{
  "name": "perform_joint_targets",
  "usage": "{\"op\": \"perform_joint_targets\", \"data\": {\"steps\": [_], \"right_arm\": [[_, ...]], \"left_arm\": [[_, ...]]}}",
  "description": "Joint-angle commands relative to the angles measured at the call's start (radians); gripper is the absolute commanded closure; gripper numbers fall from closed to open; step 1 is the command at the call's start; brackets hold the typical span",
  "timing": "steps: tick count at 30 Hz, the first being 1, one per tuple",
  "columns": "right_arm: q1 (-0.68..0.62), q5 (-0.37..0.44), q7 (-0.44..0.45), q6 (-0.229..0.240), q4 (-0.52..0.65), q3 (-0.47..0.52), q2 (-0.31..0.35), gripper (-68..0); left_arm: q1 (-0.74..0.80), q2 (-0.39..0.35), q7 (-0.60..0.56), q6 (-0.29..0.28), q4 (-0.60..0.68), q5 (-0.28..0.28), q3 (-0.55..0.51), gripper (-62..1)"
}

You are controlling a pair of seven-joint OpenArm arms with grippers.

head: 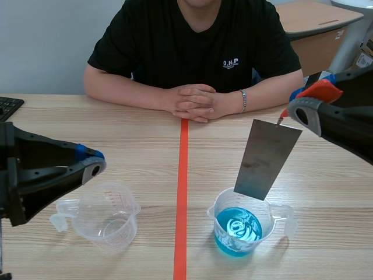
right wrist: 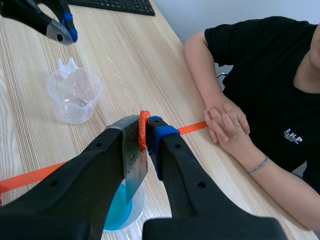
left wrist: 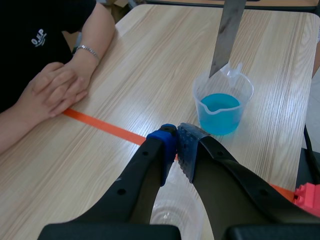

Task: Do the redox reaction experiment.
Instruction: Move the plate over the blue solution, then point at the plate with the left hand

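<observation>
Over the beaker [head: 236, 232]: plate [head: 268, 158] hangs tilted, lower edge near the rim.
Right end effector [right wrist: 147, 132]: clamped on red clip gripping plate's top edge.
Left end effector [left wrist: 175, 147]: closed, empty.
Handling: plate likely thin, stiff, light, slick; hold its top edge.

My scene camera sat between the arms, facing the person [head: 198, 52] across the table [head: 145, 134]. The wrist cameras looked down close past the left gripper [left wrist: 177, 136] and the right gripper [right wrist: 147, 132]. All three caught the blue-filled beaker [head: 239, 230] and the metal plate [head: 268, 157].
</observation>
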Motion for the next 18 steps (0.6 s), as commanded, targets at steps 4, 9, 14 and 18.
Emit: {"op": "perform_joint_targets", "data": {"steps": [4, 9, 14, 18], "right_arm": [[0.006, 0.011, 0.02, 0.006, 0.011, 0.008, 0.008, -1.5], [0.006, 0.011, 0.021, 0.006, 0.011, 0.008, 0.008, -1.5], [0.006, 0.011, 0.021, 0.006, 0.011, 0.008, 0.008, -1.5], [0.006, 0.011, 0.021, 0.006, 0.011, 0.008, 0.008, -1.5]], "left_arm": [[-0.111, 0.089, 0.037, -0.002, 0.011, 0.053, 0.111, -4.2], [-0.208, 0.185, 0.113, -0.001, 0.01, 0.113, 0.22, -4.2], [-0.283, 0.278, 0.151, -0.001, -0.023, 0.178, 0.301, -4.2], [-0.322, 0.325, 0.156, -0.002, -0.063, 0.203, 0.34, -4.2]]}}
